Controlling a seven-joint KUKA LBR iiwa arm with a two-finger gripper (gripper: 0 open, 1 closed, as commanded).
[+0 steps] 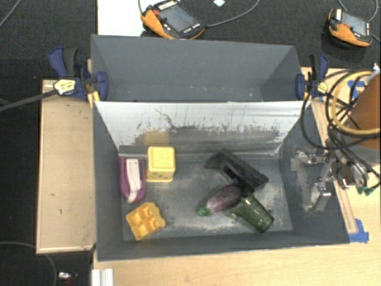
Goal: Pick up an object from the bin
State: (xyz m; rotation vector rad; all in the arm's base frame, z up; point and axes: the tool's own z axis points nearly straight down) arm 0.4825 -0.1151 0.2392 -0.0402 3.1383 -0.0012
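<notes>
My gripper point(320, 190) hangs over the bin's right sloping wall, apart from everything on the floor, with nothing visibly held. Nearest to it lies a dark green cup point(253, 213) on its side at the floor's front right. A purple toy eggplant point(221, 199) rests against the cup's left side. Just behind them lies a black flat tool point(237, 170), set at a slant.
On the left of the floor stand a pale yellow cube point(161, 162), a purple and white object point(132, 179) along the left wall, and an orange-yellow knobbed block point(145, 220) at the front left. The arm and its cables reach in from the right.
</notes>
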